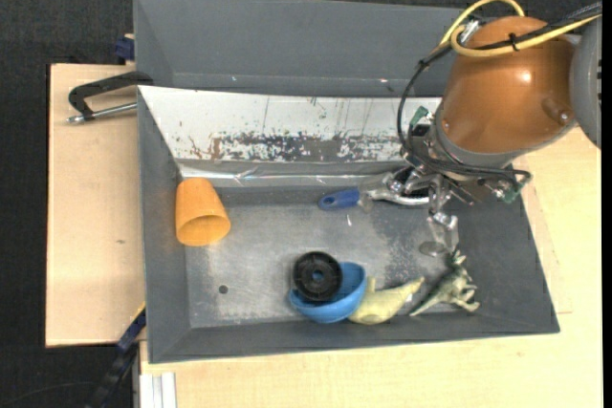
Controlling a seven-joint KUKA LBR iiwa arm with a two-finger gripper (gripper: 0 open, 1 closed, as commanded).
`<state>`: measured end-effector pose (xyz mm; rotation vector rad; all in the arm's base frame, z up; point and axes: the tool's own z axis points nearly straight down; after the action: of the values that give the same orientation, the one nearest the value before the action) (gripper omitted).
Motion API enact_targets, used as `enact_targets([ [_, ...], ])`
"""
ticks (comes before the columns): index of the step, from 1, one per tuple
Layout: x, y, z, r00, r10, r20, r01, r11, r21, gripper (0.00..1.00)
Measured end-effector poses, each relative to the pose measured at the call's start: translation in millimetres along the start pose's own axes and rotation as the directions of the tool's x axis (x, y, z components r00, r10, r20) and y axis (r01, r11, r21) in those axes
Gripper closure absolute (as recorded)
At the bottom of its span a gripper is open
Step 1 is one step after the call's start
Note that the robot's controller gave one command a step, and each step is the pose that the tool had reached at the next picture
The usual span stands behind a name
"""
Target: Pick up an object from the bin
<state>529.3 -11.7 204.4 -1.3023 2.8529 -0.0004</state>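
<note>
A grey metal bin (258,253) sits on a light wooden surface, its floor scuffed and its far wall streaked with rust-coloured specks. The arm reaches in from the right under a rounded orange cover (502,91) looped with yellow and black cables. The jaws hang low over the right part of the bin floor; whether they are released or clenched cannot be told. Just near of them, by the near right corner, lies a small toy animal (448,289), grey-green and spiky, with thin legs sticking out, much like a lizard or dinosaur. Touching its left end is a pale yellow, curved soft thing (382,306). That in turn rests against a blue bowl (335,303) holding a black round piece (316,273). Left of the jaws, by the far wall, lies a blue-handled tool (339,200). Well apart, at the far left, an orange cup (201,213) lies on its side.
</note>
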Motion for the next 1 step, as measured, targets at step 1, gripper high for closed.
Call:
enact_targets([
  [1,-19.6,32.4,36.5,0.991,-0.137,-0.003,0.137,0.991,-0.005,0.00],
])
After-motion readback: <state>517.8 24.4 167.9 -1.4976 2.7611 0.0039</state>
